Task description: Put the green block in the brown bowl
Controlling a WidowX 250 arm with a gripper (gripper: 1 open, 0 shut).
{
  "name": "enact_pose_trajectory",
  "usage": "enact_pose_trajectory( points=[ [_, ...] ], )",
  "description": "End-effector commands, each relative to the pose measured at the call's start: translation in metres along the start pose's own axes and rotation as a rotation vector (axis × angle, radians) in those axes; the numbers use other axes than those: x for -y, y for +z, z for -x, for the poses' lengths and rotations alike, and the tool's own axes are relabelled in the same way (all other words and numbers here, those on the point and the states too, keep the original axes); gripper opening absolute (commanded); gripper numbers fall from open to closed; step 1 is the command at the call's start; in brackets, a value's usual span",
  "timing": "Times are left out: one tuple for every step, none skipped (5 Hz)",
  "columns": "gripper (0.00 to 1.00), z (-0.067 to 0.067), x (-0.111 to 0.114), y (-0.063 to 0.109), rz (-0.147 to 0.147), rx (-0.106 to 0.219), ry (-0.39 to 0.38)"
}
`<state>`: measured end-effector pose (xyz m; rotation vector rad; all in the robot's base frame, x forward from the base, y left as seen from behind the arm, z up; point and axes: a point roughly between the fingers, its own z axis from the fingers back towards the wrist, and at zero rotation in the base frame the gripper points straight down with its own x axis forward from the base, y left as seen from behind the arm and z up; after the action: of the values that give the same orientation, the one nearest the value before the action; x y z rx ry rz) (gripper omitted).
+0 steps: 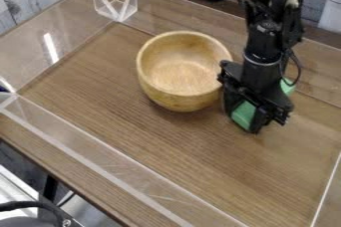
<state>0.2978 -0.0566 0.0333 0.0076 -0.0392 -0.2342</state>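
The green block shows as a strip of mint green between the black fingers of my gripper, which is shut on it and points straight down. The block's lower end is low over the wooden table, just right of the brown bowl; I cannot tell whether it touches the surface. The gripper stands right against the outside of the bowl's right wall. The bowl is upright with nothing inside it. Most of the block is hidden by the fingers.
A clear acrylic wall rims the wooden table at the front and left. A small clear stand sits at the back left corner. The black arm rises from the gripper toward the top right.
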Motion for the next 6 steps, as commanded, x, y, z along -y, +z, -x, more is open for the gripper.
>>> enact_pose_trajectory(
  points=[
    [0.00, -0.011, -0.005, 0.023, 0.002, 0.080, 0.006],
    [0.00, -0.012, -0.005, 0.024, 0.006, 0.086, 0.005],
    [0.00, -0.013, -0.006, 0.026, 0.011, 0.092, 0.004],
    [0.00, -0.009, -0.010, 0.041, 0.010, 0.108, 0.011],
    [0.00, -0.005, -0.028, 0.067, -0.010, 0.145, 0.058],
    [0.00, -0.004, -0.067, 0.077, -0.033, 0.159, 0.140]
  ],
)
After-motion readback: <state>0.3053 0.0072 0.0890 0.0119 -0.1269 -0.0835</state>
